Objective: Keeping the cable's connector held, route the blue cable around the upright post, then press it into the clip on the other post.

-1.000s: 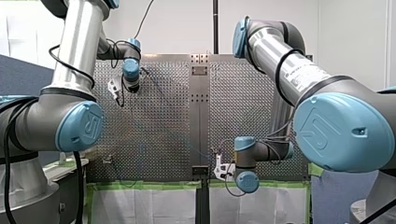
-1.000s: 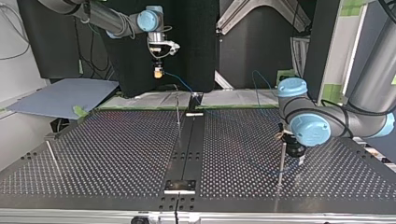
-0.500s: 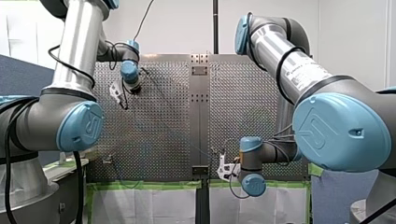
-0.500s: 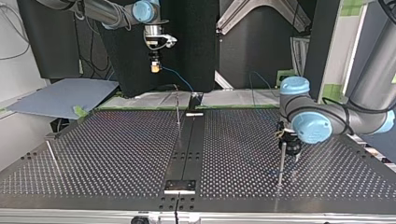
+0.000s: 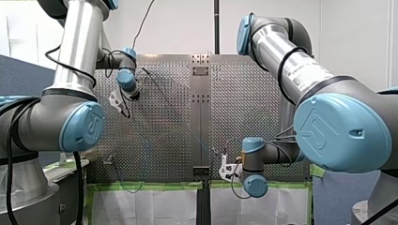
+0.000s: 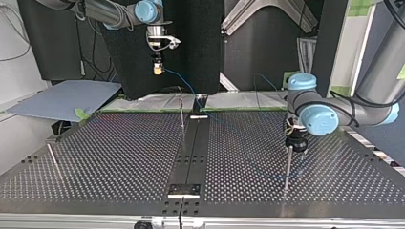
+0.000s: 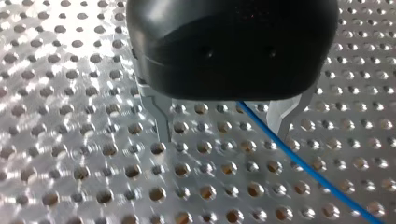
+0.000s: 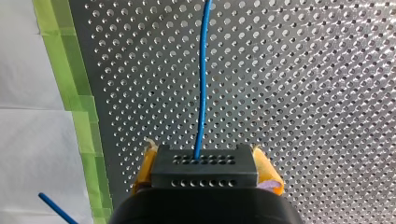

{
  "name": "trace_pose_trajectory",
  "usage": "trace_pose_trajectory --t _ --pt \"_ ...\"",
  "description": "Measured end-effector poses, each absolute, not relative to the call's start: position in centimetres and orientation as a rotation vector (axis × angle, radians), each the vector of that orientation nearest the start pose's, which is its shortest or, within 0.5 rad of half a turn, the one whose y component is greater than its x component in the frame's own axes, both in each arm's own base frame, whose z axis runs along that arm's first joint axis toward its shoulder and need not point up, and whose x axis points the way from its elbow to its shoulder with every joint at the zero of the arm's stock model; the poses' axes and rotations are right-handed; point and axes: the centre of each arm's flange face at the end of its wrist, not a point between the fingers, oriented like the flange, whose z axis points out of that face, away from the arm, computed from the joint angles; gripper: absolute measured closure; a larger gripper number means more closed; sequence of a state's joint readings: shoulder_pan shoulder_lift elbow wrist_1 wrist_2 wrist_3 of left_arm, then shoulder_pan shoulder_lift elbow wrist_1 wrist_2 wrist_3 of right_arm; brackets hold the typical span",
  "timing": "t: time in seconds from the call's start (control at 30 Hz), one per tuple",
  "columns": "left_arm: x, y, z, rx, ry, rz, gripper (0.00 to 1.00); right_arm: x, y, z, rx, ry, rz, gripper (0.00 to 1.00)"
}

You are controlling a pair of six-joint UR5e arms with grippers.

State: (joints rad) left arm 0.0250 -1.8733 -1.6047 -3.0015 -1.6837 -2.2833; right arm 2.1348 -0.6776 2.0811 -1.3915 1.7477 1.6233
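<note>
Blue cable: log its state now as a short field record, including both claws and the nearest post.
right claw: yellow pads, shut on connector
left claw: open; blue cable passes through the gap, ungripped
cable path: from connector in the air, slanting down toward perforated table
post: upright; left claw just by its top in the top view
routing: cannot tell whether cable has rounded the post

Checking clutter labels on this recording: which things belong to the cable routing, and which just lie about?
Job: blue cable; connector in my right gripper; my left gripper; middle post; post beside my left gripper.
Lying about: grey sheet; green tape.
</note>
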Motion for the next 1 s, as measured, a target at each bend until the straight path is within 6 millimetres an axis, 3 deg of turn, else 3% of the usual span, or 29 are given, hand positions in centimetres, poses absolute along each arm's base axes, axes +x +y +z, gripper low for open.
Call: trace_pose_trajectory --t 0.37,0.73,1.0 --pt "56.4 -9.9 29.6 -0.797 1.585 -0.466 0.00 36.2 -35.5 -5.9 1.484 -1.051 1.517 1.00" --pt "56.7 -9.0 30.1 -0.852 1.474 -0.532 0.00 36.2 -35.5 -5.9 1.484 -1.051 1.517 1.00" --pt "57.2 -8.8 30.7 -0.841 1.392 -0.486 0.00 36.2 -35.5 -5.9 1.488 -1.049 1.520 1.00"
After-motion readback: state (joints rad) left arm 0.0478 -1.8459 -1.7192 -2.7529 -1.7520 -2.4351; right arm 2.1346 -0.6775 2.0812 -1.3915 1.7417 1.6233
